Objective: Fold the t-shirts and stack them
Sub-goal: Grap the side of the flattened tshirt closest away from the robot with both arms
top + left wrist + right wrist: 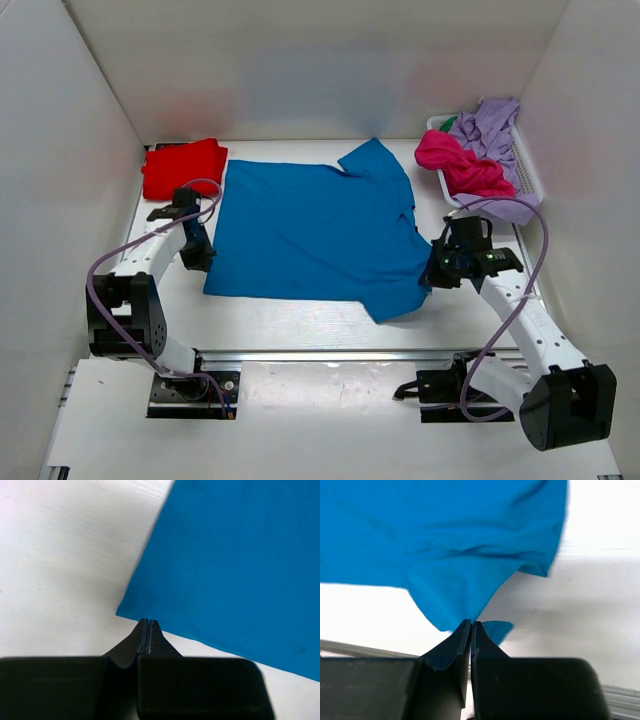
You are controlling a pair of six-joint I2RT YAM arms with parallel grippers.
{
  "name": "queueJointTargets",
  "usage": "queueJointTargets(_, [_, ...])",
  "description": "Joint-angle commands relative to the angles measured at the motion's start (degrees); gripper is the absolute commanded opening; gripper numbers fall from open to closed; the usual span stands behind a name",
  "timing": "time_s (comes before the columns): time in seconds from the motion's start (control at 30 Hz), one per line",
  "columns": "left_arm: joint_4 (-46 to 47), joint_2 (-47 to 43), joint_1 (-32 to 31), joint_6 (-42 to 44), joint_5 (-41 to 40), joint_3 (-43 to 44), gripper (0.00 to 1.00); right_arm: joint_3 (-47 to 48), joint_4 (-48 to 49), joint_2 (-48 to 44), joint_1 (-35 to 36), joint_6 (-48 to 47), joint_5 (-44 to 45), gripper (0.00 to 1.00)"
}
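Observation:
A bright blue t-shirt [310,230] lies spread flat mid-table; it also shows in the left wrist view [235,565] and the right wrist view [450,540]. My left gripper [198,258] is shut, its tips [149,623] at the shirt's left hem near a corner, with no cloth seen between them. My right gripper [432,275] is shut on the shirt's right edge [471,623], and the cloth is drawn to a point there. A folded red t-shirt [183,167] lies at the back left. A magenta t-shirt [462,165] and a lilac t-shirt [490,125] are heaped in the basket.
A white slatted basket [527,172] stands at the back right against the wall. White walls enclose the table on three sides. A metal rail [330,355] runs along the near edge in front of the arm bases.

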Motion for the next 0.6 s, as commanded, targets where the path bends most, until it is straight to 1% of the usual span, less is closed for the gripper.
queueJointTargets(0.0, [0.1, -2.5, -0.8, -0.6, 1.3, 0.3, 0.00, -2.1, 1.6, 3.0, 2.9, -1.6, -0.2, 0.00])
queueJointTargets(0.07, [0.9, -2.2, -1.1, -0.6, 1.9, -0.1, 0.00, -3.1, 4.3, 4.8, 2.0, -2.7, -2.0, 0.00])
queueJointTargets(0.13, [0.0, -1.4, -1.1, -0.7, -0.2, 0.2, 0.00, -2.8, 5.7, 8.2, 0.9, -3.5, -1.4, 0.00])
queueJointTargets(0.23, [-2.0, 0.6, -1.5, -0.2, -4.6, 0.0, 0.00, -2.3, 5.7, 10.0, 2.2, -3.1, 0.5, 0.00])
queueJointTargets(0.3, [-1.3, 2.2, -1.0, 0.0, -6.0, -0.9, 0.03, -3.1, 6.2, 9.8, 3.4, -2.8, 0.5, 0.00])
queueJointTargets(0.4, [0.4, 3.9, -1.4, 0.0, -4.6, -2.7, 0.12, -3.6, 7.2, 9.9, 3.3, -1.8, 0.5, 0.00])
queueJointTargets(0.47, [0.9, 5.0, -1.8, -0.1, -4.2, -3.2, 0.19, -3.9, 7.1, 9.9, 3.4, -2.2, 1.1, 0.03])
queueJointTargets(0.57, [0.7, 6.4, -3.1, -0.4, -4.5, -3.6, 0.30, -4.3, 7.2, 9.2, 3.0, -1.8, 0.5, 0.04])
